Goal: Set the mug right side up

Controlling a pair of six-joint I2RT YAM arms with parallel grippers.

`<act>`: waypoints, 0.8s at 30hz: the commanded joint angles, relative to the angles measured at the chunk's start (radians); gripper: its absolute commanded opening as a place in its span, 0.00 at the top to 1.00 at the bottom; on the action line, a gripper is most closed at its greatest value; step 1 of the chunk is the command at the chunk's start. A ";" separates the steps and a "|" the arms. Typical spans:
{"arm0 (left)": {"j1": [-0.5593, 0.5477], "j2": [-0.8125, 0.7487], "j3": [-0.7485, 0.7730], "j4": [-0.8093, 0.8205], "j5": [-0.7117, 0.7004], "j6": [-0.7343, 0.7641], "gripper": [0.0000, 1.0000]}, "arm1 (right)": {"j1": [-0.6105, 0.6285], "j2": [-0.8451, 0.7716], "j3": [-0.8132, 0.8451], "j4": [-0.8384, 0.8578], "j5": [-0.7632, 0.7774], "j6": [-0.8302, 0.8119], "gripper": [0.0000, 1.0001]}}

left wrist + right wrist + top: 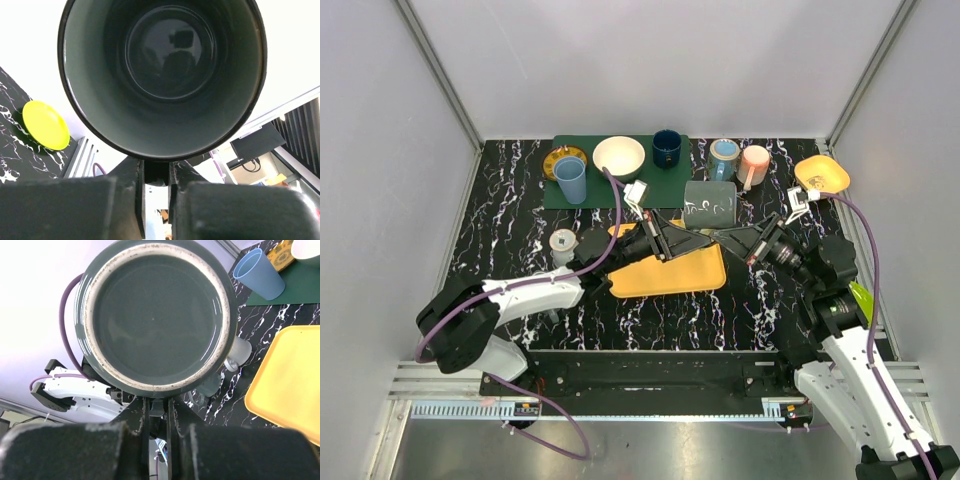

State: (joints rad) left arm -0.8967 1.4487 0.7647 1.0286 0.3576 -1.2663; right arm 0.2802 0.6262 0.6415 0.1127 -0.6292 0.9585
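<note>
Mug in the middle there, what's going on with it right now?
Both arms have the grey mug, which is on its side near the far edge of the yellow tray. The right gripper has its jaws shut at the base end. The left gripper has its jaws closed at the open rim. It is not upright yet.

Your desk (520, 260): mug (710, 203) sideways between left end effector (690, 232) and right end effector (730, 234), behind tray (670, 272); bowl (619, 156) on mat (650, 187), rear left.
</note>
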 commanded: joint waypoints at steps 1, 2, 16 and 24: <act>0.021 -0.022 0.073 0.140 -0.034 0.018 1.00 | 0.017 -0.014 0.012 -0.053 -0.112 -0.049 1.00; 0.021 -0.024 0.070 0.143 -0.034 0.018 1.00 | 0.017 -0.014 0.012 -0.059 -0.115 -0.058 1.00; 0.013 -0.358 0.007 -0.291 -0.129 0.431 1.00 | 0.017 -0.023 0.194 -0.311 -0.041 -0.181 0.25; 0.005 -0.617 0.096 -1.022 -0.502 0.744 1.00 | 0.017 -0.060 0.300 -0.573 0.202 -0.306 0.23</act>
State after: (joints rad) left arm -0.8902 0.9310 0.7677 0.3855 0.1501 -0.7509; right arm 0.2901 0.5972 0.8631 -0.2966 -0.5842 0.7544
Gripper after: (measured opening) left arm 0.202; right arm 0.764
